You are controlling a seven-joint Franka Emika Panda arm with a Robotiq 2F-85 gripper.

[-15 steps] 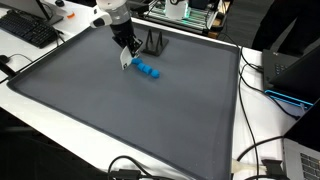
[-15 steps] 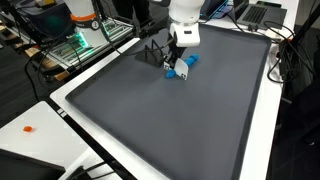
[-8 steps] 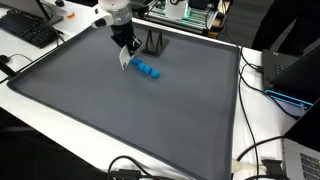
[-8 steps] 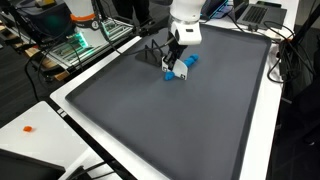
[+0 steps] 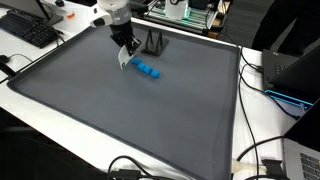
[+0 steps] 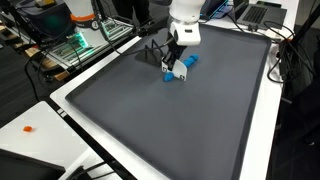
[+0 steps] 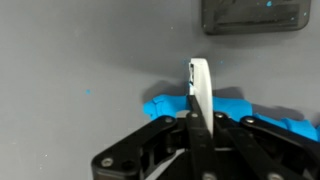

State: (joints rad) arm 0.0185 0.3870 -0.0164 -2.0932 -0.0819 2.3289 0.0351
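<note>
My gripper (image 5: 125,57) is low over the far part of a dark grey mat (image 5: 120,110), also seen in the other exterior view (image 6: 172,62). Its fingers are shut on a thin white flat piece (image 7: 198,85), which sticks out edge-on beyond the fingertips (image 7: 196,125). A bright blue bumpy object (image 5: 148,70) lies on the mat just beside and under the gripper. It shows in both exterior views (image 6: 184,65) and in the wrist view (image 7: 165,105), partly hidden behind the fingers. The white piece's lower end (image 5: 124,63) is close to the blue object's end.
A small black stand (image 5: 153,42) sits on the mat just behind the gripper, also in the wrist view (image 7: 250,15). A keyboard (image 5: 28,30), cables (image 5: 265,85) and lab equipment (image 6: 75,45) surround the mat's white border.
</note>
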